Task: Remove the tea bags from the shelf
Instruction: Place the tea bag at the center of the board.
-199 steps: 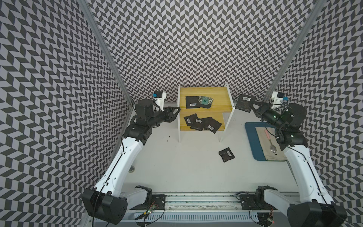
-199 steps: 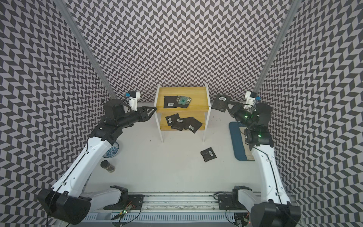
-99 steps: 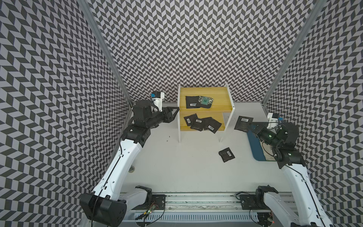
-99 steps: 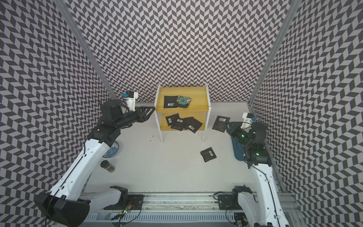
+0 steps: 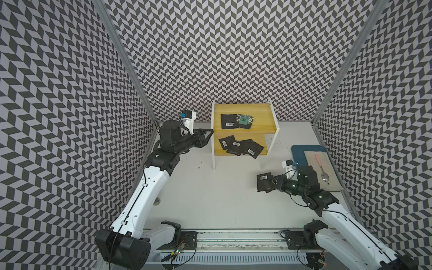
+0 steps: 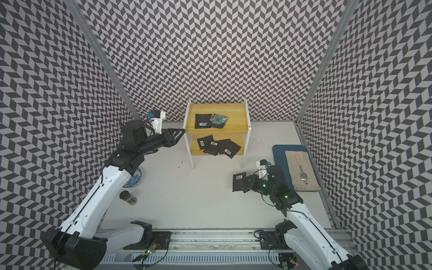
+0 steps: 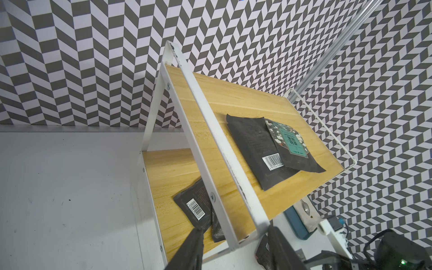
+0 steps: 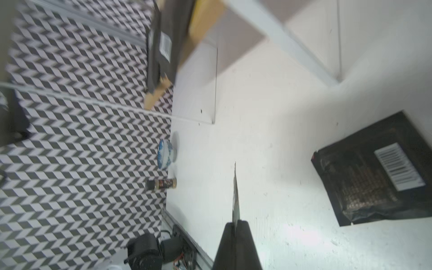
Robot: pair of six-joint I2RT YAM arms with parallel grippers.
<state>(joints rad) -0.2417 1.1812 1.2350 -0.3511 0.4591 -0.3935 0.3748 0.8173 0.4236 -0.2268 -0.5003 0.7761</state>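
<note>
1 bag (image 5: 264, 178) clamped in right tool (image 5: 274, 184) mostly covers counter bag (image 8: 374, 173) from above; left tool (image 5: 208, 136) jaws apart, empty, by shelf (image 5: 243, 109).

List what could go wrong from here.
1. The left gripper has its open fingers right at the shelf; advancing could shove it and scatter its bags.
2. The right gripper pinches the held bag by one edge, so it may slip early.
3. It hangs over the table bag; release could stack them.

Chevron-patterned walls (image 5: 233, 46); white tabletop (image 5: 222, 187)
</note>
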